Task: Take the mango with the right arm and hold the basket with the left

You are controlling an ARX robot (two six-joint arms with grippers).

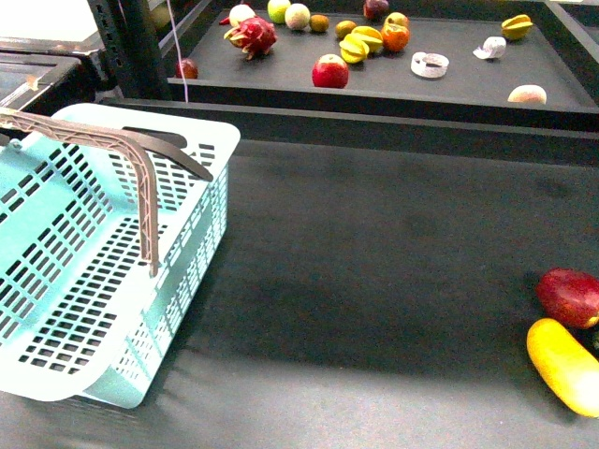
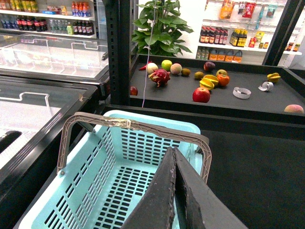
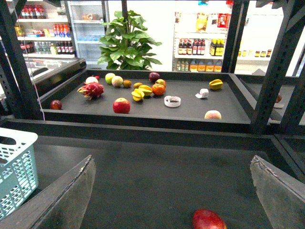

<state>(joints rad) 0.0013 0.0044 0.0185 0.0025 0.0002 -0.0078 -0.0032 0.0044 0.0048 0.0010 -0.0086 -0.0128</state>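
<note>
The basket (image 1: 112, 281) is being shown at the near left of the dark table (image 1: 374, 262), with one grey-brown handle (image 1: 140, 168) standing up over its open top. The mango (image 1: 566, 365) is lying at the near right of the table, cut off by the edge of the front view, just beside a dark red fruit (image 1: 569, 296) that is lying a little farther back. Both are well apart from the basket.

In the left wrist view, the left gripper (image 2: 173, 153) is being held over the basket's inside, near its raised handle. Its two dark fingers (image 2: 164, 191) are being pressed flat against each other, and nothing is being gripped between them.

In the right wrist view, the right gripper (image 3: 171, 160) is being held above the bare table with its fingers (image 3: 66, 195) spread wide, and nothing is being held. The dark red fruit is lying on the table on the near side of the gap between the fingers.

On the far tray (image 1: 468, 89), a red apple (image 1: 329, 71), a dragon fruit (image 1: 253, 36), yellow star fruits (image 1: 360, 45), an orange (image 1: 395, 37) and a white roll of tape (image 1: 430, 64) are being displayed. Behind it, a leafy plant (image 3: 126, 40) and shelves of bottles (image 3: 195, 47) are being shown; their labels are too small to be read.
</note>
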